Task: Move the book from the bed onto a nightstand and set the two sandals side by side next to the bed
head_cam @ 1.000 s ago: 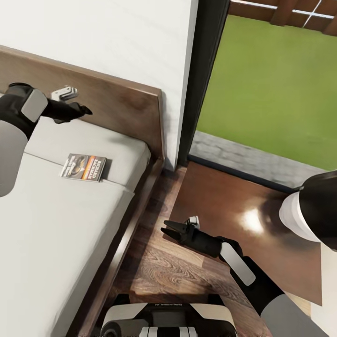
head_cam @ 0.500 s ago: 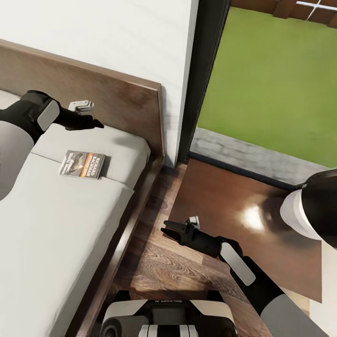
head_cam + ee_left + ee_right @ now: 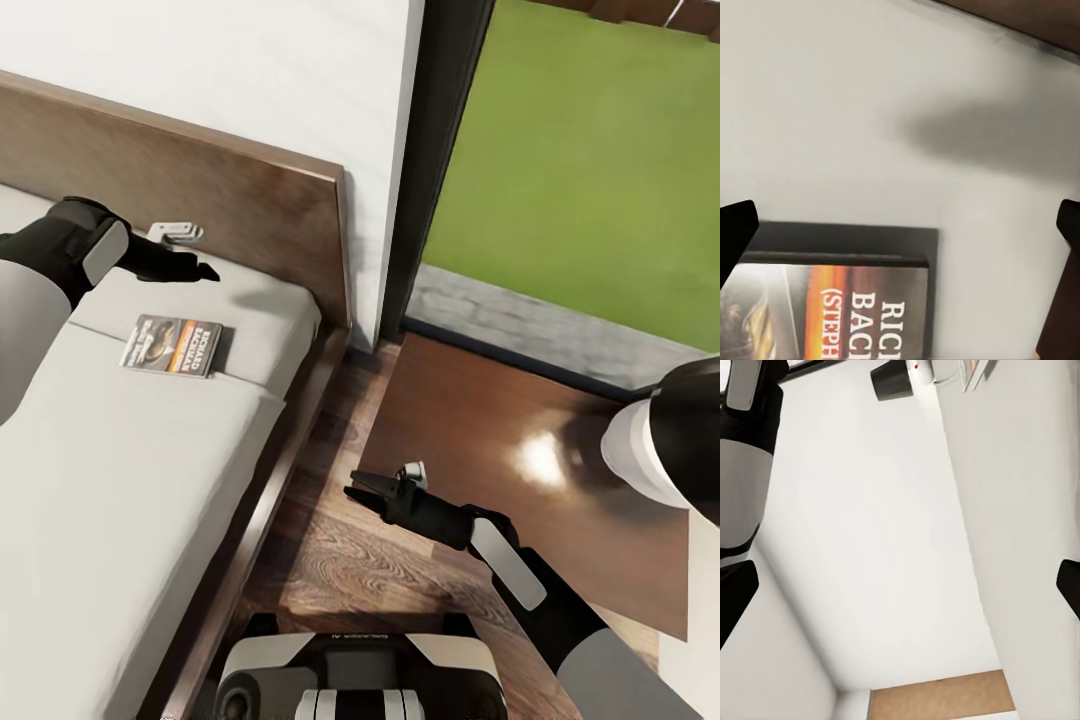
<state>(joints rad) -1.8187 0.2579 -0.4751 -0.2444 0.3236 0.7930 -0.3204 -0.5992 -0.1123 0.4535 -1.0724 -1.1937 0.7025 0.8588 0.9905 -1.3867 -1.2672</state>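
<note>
Looking down from the head cam, the book is lying flat on the bed near the headboard, and the left gripper is hovering just past it, can't tell how wide it's sitting from here. The right gripper is hanging over the floor, touching nothing, beside the nightstand.

Left wrist cam is showing the fingertips spread wide, nothing between them, the book below on the mattress.

Right wrist cam is showing spread fingertips too, facing a white wall.

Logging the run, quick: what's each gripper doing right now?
Left gripper: open, empty, above the bed beyond the book.
Right gripper: open, empty, over the floor by the nightstand.
</note>
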